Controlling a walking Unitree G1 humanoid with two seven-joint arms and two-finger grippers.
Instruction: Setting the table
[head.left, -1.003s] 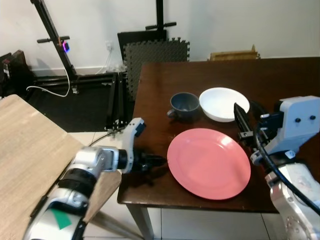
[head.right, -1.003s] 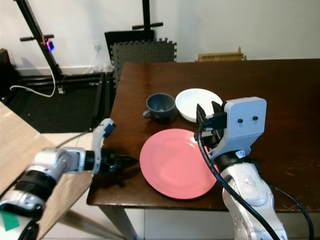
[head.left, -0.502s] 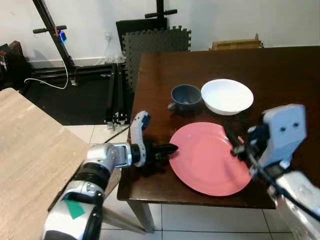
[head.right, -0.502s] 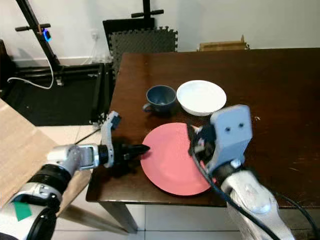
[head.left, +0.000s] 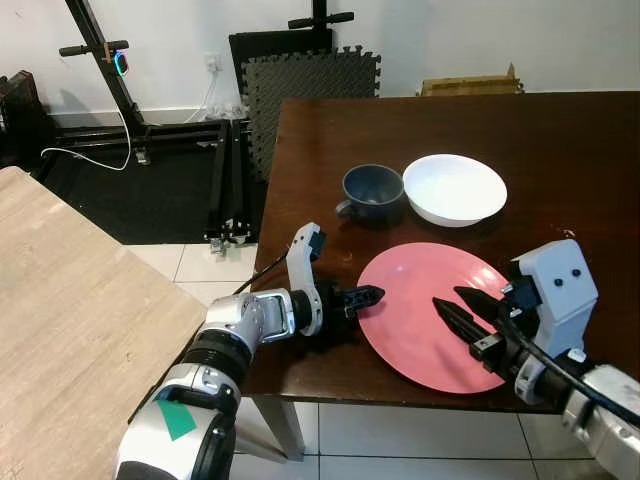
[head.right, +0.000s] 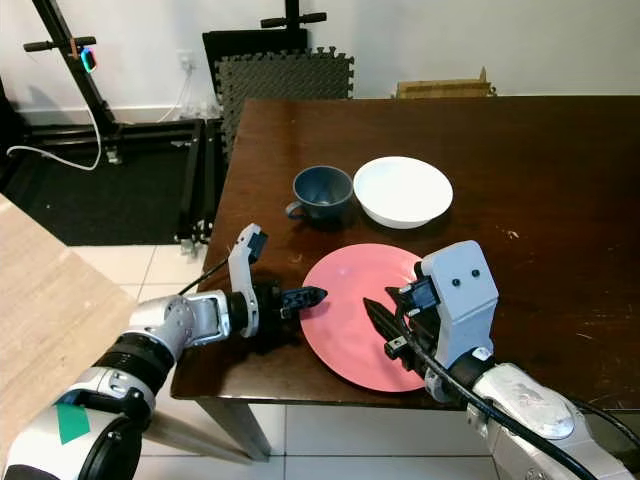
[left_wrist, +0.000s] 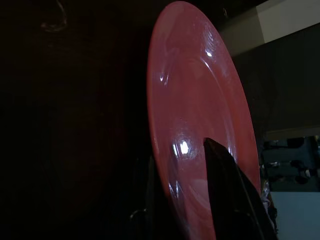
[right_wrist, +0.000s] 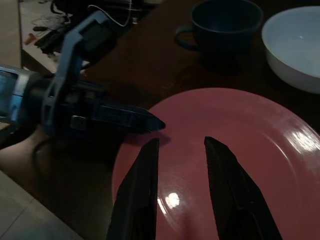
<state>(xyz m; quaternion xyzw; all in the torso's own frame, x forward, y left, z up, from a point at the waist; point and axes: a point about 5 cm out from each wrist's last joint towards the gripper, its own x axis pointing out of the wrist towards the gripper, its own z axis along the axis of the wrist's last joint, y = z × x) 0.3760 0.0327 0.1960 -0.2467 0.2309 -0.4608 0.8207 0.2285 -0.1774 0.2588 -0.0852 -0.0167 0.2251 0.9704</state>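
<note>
A pink plate (head.left: 440, 330) lies near the front edge of the dark wooden table (head.left: 570, 140). My left gripper (head.left: 372, 294) reaches in low from the left and is open around the plate's left rim. In the left wrist view the plate (left_wrist: 195, 100) runs between the two fingers, with one finger (left_wrist: 230, 195) lying over it. My right gripper (head.left: 446, 296) hovers open just above the middle of the plate with nothing between its fingers (right_wrist: 140, 190). A blue cup (head.left: 372, 190) and a white bowl (head.left: 455, 188) stand side by side behind the plate.
A light wooden surface (head.left: 70, 300) juts in at the left. Black stands and foam mats (head.left: 310, 75) lean on the wall beyond the table, beside a cardboard box (head.left: 470, 85). White tiled floor (head.left: 420, 450) shows below the table's front edge.
My left gripper has moved right to the plate's rim and is open around it; the plate has shifted slightly right. My right gripper has come down from beside the bowl to over the plate.
</note>
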